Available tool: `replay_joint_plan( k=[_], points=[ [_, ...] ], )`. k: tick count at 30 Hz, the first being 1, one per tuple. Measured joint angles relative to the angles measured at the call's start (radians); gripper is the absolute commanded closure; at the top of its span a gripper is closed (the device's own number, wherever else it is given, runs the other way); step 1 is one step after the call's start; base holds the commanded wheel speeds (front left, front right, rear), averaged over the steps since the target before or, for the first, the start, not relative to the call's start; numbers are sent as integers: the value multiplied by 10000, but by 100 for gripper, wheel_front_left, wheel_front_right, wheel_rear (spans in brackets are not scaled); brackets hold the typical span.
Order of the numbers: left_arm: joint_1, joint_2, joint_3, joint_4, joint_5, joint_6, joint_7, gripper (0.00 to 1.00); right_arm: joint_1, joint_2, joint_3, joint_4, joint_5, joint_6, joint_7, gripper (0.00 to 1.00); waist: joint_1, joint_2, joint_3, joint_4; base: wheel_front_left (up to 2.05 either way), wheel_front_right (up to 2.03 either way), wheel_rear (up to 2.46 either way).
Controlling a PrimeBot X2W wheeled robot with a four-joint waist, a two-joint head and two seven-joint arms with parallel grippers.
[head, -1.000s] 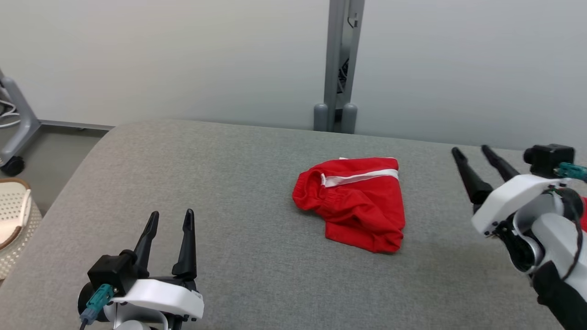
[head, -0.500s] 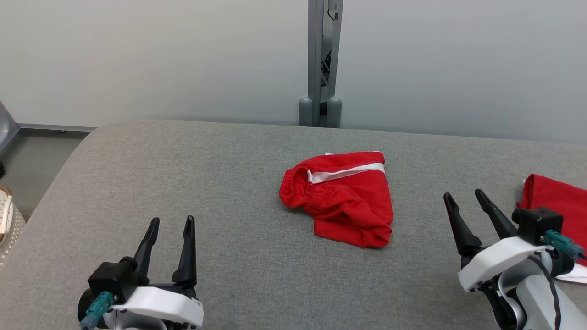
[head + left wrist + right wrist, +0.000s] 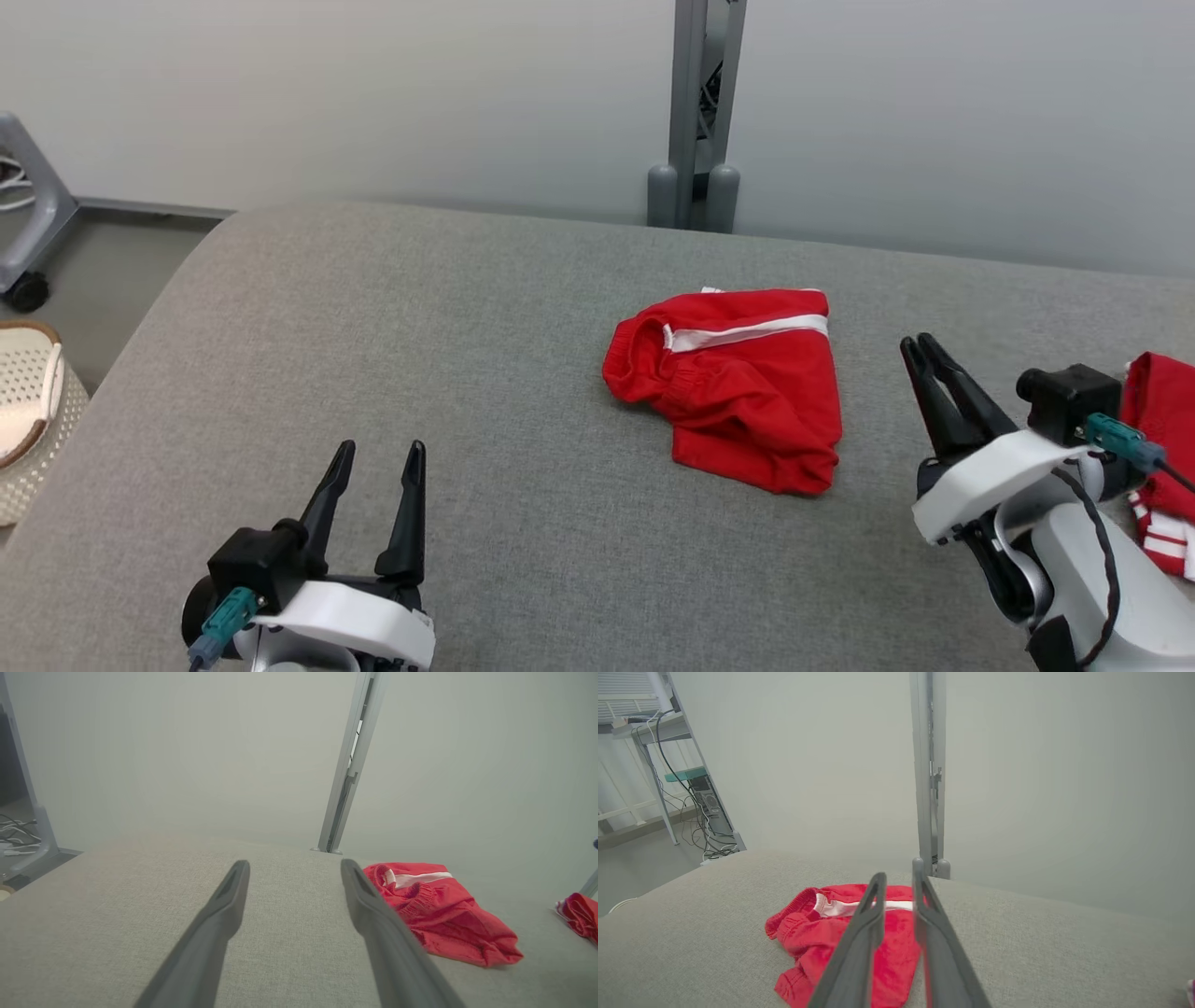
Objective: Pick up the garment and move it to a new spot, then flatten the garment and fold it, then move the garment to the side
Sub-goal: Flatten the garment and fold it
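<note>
Right tool (image 3: 917,342) narrowed since earlier, empty; left tool (image 3: 383,448) wide. I'd reopen it — pinch shorts (image 3: 738,392) at waistband (image 3: 642,369), lift clear.

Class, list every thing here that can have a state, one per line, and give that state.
red shorts, folded over in a rumpled bundle, lying free on the grey cushion, not held.
left gripper, open, empty, clear of the shorts.
right gripper, fingers almost together, nothing between them, beside the shorts.
second red garment, bunched at the cushion's right edge, partly cut off from view.
</note>
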Motion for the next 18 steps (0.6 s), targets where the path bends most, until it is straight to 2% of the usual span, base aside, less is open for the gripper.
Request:
replay_joint_plan(
  k=[9, 18],
  points=[
    [-467, 0, -209, 67, 21, -127, 2, 0, -1449, -224, 1252, 1275, 1037, 0, 127, 100, 0, 0, 808, 740, 0, 0, 0],
    [-837, 4, -357, -92, -98, -245, 0, 0, -2638, -431, 3024, 2811, 2033, 0, 146, 100, 0, 0, 1715, 1604, 0, 0, 0]
  ],
)
